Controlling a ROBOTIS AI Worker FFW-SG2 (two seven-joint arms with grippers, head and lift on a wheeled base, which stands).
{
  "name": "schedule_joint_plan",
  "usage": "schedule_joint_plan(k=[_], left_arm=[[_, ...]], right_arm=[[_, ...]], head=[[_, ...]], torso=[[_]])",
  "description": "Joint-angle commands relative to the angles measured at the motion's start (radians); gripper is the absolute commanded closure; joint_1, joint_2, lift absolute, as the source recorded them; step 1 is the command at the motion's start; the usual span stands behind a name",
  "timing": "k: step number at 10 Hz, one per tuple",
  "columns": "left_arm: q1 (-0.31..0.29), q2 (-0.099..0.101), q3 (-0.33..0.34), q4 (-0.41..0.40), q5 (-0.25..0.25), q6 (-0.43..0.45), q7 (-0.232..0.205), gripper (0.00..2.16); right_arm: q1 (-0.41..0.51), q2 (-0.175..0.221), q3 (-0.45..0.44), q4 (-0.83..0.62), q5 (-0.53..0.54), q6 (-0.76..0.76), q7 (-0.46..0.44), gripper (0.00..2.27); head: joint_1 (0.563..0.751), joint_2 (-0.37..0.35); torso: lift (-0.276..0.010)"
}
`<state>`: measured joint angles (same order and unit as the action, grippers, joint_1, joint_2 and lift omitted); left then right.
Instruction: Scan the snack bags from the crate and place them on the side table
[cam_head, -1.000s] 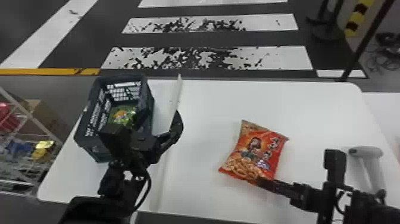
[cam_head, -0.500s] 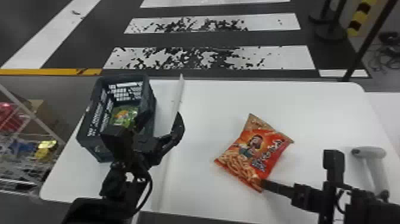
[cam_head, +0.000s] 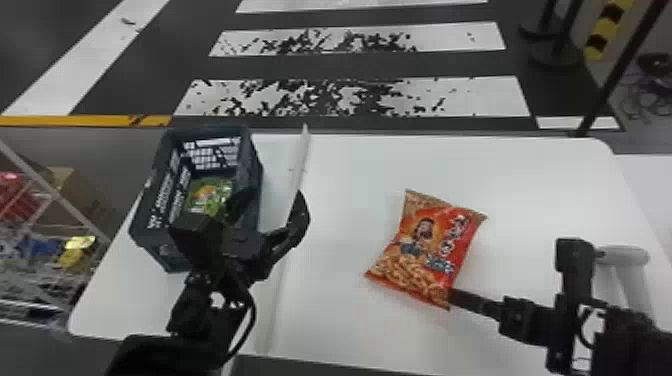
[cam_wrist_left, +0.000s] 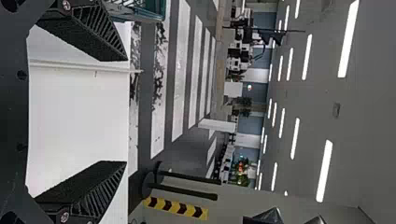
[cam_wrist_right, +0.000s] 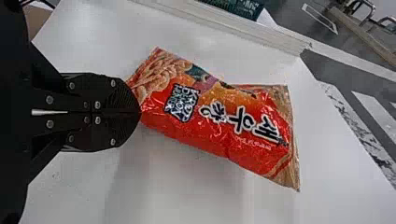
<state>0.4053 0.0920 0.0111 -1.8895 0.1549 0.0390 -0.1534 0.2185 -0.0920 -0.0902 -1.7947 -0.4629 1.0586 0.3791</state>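
From here I see the red bag, plump and glossy, with tan ends, puffed curls and a cartoon figure printed on its front. It's pinched at one corner and lies slantwise over the middle of the white table; whether it touches down I can't tell. Over on the left of that table stands the dark, open crate, lattice-sided, with a green bag down inside, partly hidden.

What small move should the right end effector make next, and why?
Probably turn the red snack bag over toward the white scanner: the right end effector is shut on its corner, and its printed front faces the head camera.
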Motion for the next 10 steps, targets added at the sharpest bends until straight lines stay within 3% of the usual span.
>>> schedule_joint_plan(k=[1,3,6,8,10], left_arm=[[0.001,0.002,0.000,-0.003,0.000,0.000,0.000,0.09],[-0.002,0.003,0.000,-0.007,0.003,0.003,-0.002,0.09],[-0.003,0.006,0.001,-0.007,0.005,0.003,-0.002,0.09],[-0.003,0.006,0.003,-0.005,0.005,0.006,-0.002,0.09],[-0.003,0.008,0.003,-0.005,0.011,0.009,-0.002,0.09]], right_arm=[[0.001,0.000,-0.029,-0.088,0.010,0.039,-0.016,2.26],[-0.013,-0.002,-0.034,-0.215,0.132,0.091,-0.048,2.26],[-0.047,-0.022,0.095,-0.350,0.475,0.110,-0.105,2.26],[-0.051,-0.077,0.271,-0.379,0.757,0.097,-0.166,2.26],[-0.048,-0.137,0.503,-0.348,1.152,0.091,-0.259,2.26]], head=[[0.695,0.121],[0.695,0.093],[0.695,0.032],[0.695,0.001],[0.695,-0.025]], torso=[[-0.050],[-0.050],[-0.050],[-0.050],[-0.050]])
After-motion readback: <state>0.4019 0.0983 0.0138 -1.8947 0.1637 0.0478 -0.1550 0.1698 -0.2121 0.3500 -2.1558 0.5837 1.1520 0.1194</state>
